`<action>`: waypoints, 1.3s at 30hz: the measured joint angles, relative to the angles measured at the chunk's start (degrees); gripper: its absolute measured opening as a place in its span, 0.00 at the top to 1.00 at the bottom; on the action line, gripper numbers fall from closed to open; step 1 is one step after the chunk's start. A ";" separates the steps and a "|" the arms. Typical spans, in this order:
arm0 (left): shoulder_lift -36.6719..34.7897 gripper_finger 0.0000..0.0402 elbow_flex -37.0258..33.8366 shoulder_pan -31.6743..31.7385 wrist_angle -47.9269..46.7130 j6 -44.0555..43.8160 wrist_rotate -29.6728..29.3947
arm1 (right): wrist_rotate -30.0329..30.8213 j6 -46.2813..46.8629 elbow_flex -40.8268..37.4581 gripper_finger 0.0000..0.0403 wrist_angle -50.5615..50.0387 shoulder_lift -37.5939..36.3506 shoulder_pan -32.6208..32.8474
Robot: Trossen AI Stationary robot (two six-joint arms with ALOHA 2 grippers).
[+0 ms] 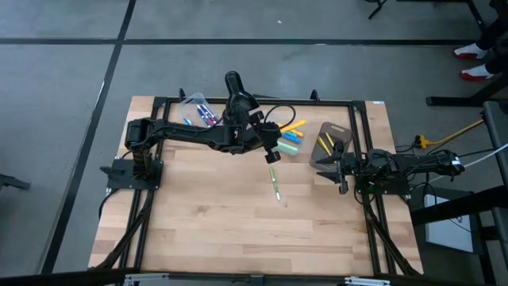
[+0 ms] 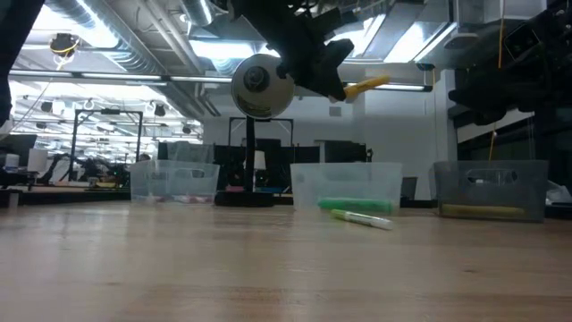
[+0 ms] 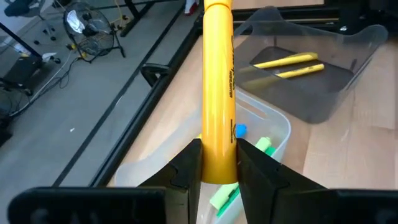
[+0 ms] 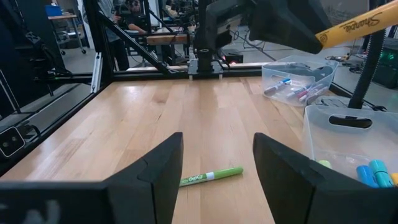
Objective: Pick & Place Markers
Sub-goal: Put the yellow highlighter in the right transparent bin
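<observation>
My left gripper (image 1: pixel 274 137) is shut on a yellow marker (image 3: pixel 218 81), high over the middle clear tub (image 1: pixel 290 147), which holds green, blue and yellow markers. A green marker (image 1: pixel 274 183) lies flat on the wood near the table's middle and also shows in the low view (image 2: pixel 362 217). The grey tub (image 1: pixel 333 144) on the right holds two yellow markers (image 3: pixel 289 64). The far-left tub (image 1: pixel 198 111) holds blue and pink markers. My right gripper (image 4: pixel 217 155) waits open at the table's right side, high, with nothing between its fingers. My left gripper pinches the yellow marker near its back end (image 3: pixel 217 163) between its two fingers (image 3: pixel 186 165). The marker runs along the fingers and sticks out ahead of them (image 2: pixel 366 85). The fingers slant down toward the table's right. The marker is lifted clear, over the middle tub.
A black desk lamp (image 1: pixel 234 86) stands at the far edge behind the left arm. A black frame (image 1: pixel 361 107) rims the table. Bare wood lies open across the near half (image 1: pixel 238 230).
</observation>
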 joint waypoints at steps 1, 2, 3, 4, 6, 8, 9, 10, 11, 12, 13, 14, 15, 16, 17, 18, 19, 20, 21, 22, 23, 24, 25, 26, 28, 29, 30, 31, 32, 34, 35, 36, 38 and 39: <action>0.00 0.80 0.00 0.14 0.00 0.00 0.00 | 0.00 0.00 0.02 0.52 -0.01 0.00 -0.02; 0.00 0.80 0.00 0.30 0.08 0.00 0.00 | 0.00 0.01 0.02 0.52 -0.01 0.00 -0.01; 0.00 0.80 0.00 0.51 0.27 -0.01 0.01 | 0.00 0.01 0.00 0.52 -0.01 0.00 0.01; 0.00 0.81 0.00 0.71 0.40 0.00 0.04 | 0.00 0.01 0.01 0.52 -0.02 0.00 0.00; 0.00 0.81 0.00 1.17 0.34 -0.03 0.58 | 0.00 0.00 0.00 0.52 -0.02 0.00 0.00; 0.00 0.82 0.00 1.63 0.31 -0.43 0.99 | 0.00 0.00 0.00 0.52 -0.02 0.00 -0.02; -0.02 0.82 0.00 1.84 0.33 -0.48 1.34 | 0.00 0.01 0.00 0.52 -0.01 0.00 -0.02; -0.02 0.81 0.00 2.06 0.31 -0.48 1.62 | 0.00 -0.02 0.01 0.52 -0.02 0.00 -0.01; -0.02 0.81 0.00 2.30 0.31 -0.48 1.89 | 0.00 -0.01 0.01 0.52 0.00 0.00 0.01; -0.02 0.80 0.00 2.53 0.31 -0.48 1.95 | 0.00 0.01 0.01 0.52 -0.02 0.00 -0.01; -0.02 0.80 0.00 2.81 0.31 -0.48 1.98 | 0.00 -0.02 0.00 0.52 0.00 0.00 0.00; -0.02 0.80 0.00 3.09 0.31 -0.44 2.23 | 0.00 0.01 0.02 0.52 -0.02 0.00 0.01; -0.02 0.80 0.00 3.42 0.28 -0.44 2.72 | 0.00 0.01 0.00 0.52 0.00 0.00 0.01; -0.02 0.81 0.00 3.79 0.26 -0.46 3.49 | 0.00 0.01 0.02 0.52 -0.01 0.00 0.00; -0.02 0.81 0.00 4.12 0.26 -0.48 4.25 | 0.00 0.01 0.00 0.52 -0.01 0.00 0.00; -0.02 0.82 0.00 4.41 0.26 -0.50 4.85 | 0.00 0.01 0.01 0.52 0.00 0.00 -0.02; -0.02 0.82 0.00 4.65 0.26 -0.67 5.14 | 0.00 0.00 0.00 0.52 0.00 0.00 -0.01; -0.02 0.82 0.00 4.84 0.24 -0.88 5.13 | 0.00 0.01 0.02 0.52 -0.02 0.00 -0.02; -0.02 0.82 0.00 5.05 0.23 -0.91 5.12 | 0.00 0.00 0.00 0.52 -0.01 0.00 0.01; -0.02 0.81 0.00 5.26 0.24 -0.96 5.11 | 0.00 0.01 0.01 0.52 -0.01 0.00 0.00; -0.02 0.80 0.00 5.44 0.22 -1.12 5.10 | 0.00 0.01 0.02 0.52 0.00 0.00 0.01; -0.02 0.80 0.00 5.60 0.22 -1.44 5.06 | 0.00 0.01 0.00 0.52 -0.02 0.00 0.00; -0.02 0.80 0.00 5.74 0.22 -1.61 5.10 | 0.00 0.01 0.00 0.52 -0.02 0.00 0.01; -0.02 0.80 0.00 5.82 0.21 -1.82 5.29 | 0.00 -0.01 0.02 0.52 -0.01 0.00 0.00; -0.02 0.81 0.00 5.99 0.13 -2.34 6.51 | 0.00 0.01 0.00 0.52 -0.02 0.00 0.01; -0.04 0.81 0.00 6.07 -0.02 -2.63 7.37 | 0.00 0.01 0.01 0.52 -0.01 0.00 -0.02; -0.04 0.81 0.00 6.14 -0.26 -3.02 8.26 | 0.00 0.01 0.00 0.52 -0.01 0.00 -0.02; -0.04 0.82 0.00 6.20 -0.60 -3.55 8.83 | 0.00 0.00 0.01 0.52 -0.01 0.00 -0.01; -0.04 0.82 0.00 6.24 -0.98 -4.17 9.30 | 0.00 0.00 0.01 0.52 -0.02 0.00 0.00; -0.04 0.81 0.00 6.39 -1.63 -5.21 10.20 | 0.00 0.01 0.01 0.52 -0.02 0.00 0.01; -0.04 0.81 0.00 6.51 -1.88 -5.88 10.95 | 0.00 0.01 0.01 0.52 -0.01 0.00 0.00; -0.04 0.80 0.00 6.54 -2.06 -6.70 11.78 | 0.00 -0.01 0.02 0.52 0.00 0.00 0.01; -0.04 0.80 0.00 6.56 -2.38 -7.48 12.68 | 0.00 0.01 0.02 0.52 0.00 0.00 0.01; -0.04 0.81 0.00 6.56 -2.44 -7.52 12.68 | 0.00 0.01 0.01 0.52 -0.01 0.00 -0.02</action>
